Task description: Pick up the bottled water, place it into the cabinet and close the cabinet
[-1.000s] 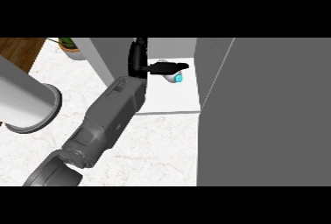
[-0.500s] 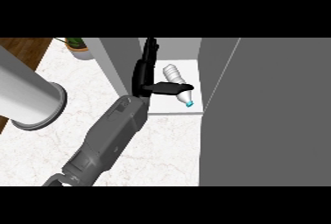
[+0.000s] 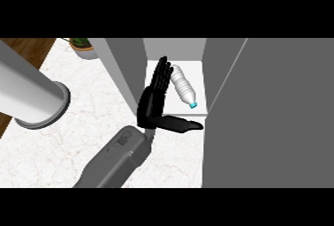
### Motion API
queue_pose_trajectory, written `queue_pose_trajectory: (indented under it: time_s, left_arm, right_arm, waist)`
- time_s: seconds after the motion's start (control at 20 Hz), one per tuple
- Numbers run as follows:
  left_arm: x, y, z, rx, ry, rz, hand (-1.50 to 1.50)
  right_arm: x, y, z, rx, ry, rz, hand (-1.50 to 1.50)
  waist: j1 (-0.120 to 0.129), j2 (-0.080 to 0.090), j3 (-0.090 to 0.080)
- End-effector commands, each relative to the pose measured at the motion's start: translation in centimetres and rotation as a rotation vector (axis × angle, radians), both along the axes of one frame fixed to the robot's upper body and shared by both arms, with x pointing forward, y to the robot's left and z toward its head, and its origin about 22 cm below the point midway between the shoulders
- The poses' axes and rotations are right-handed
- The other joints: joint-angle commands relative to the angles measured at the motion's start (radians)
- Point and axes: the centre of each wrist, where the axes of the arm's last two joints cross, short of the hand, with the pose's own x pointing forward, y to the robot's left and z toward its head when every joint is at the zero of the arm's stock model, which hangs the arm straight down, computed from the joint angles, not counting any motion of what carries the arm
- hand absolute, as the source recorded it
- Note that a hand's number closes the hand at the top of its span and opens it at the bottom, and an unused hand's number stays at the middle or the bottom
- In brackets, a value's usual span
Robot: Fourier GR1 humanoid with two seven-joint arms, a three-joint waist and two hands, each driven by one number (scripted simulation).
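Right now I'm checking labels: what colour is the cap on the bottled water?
The cap is light blue, seen best in the head view.

White bottle [image 3: 182,84], cyan cap [image 3: 194,105], black hand [image 3: 154,102], white-marbled counter [image 3: 52,148]

One bottle [image 3: 183,88], one hand [image 3: 153,103], one cabinet [image 3: 261,110], one plant [image 3: 83,46] at the table's [image 3: 65,145] far edge.

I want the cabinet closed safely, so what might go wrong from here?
1. The bottled water lies on its side on the cabinet shelf, with its cap near the front edge, so it might roll out.
2. The left hand has straight fingers right beside it, and pulling back might drag it along.
3. The hand is inside, so closing now would likely hit it.
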Motion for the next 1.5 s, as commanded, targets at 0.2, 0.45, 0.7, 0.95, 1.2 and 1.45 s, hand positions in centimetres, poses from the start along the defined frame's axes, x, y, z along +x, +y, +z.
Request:
queue_pose_trajectory:
  time_s: [0.2,0.45,0.7,0.95,1.2,1.45]
  left_arm:
    - [-5.3,3.0,1.3,-0.056,-0.014,-0.072,1.5]
    - [-8.2,4.2,0.0,-0.046,0.05,-0.061,1.5]
    - [-10.2,8.7,0.1,-0.045,0.046,0.001,-1.5]
    - [-11.5,12.9,0.3,-0.029,0.051,0.063,-1.5]
    - [-14.1,14.5,1.0,-0.111,0.056,0.098,-1.5]
    - [-15.5,18.3,1.5,-0.151,0.087,0.096,-1.5]
  right_arm:
    - [-0.6,0.3,4.1,-0.111,-0.062,0.091,-1.5]
    - [-1.2,-0.1,3.5,-0.214,0.0,0.306,1.5]
    - [-1.5,0.8,4.5,-0.216,-0.015,0.451,1.5]
    - [-1.4,1.6,5.5,-0.259,-0.088,0.535,1.5]
    - [-1.6,2.6,5.7,-0.244,-0.057,0.636,1.5]
    - [-1.3,3.7,6.4,-0.213,-0.11,0.739,1.5]
  waist:
    - [0.01,-0.002,-0.001]
    - [-0.006,-0.003,0.0]
    - [-0.011,-0.004,-0.001]
    - [-0.016,-0.006,-0.002]
    - [-0.007,-0.008,-0.004]
    - [0.012,-0.011,-0.008]
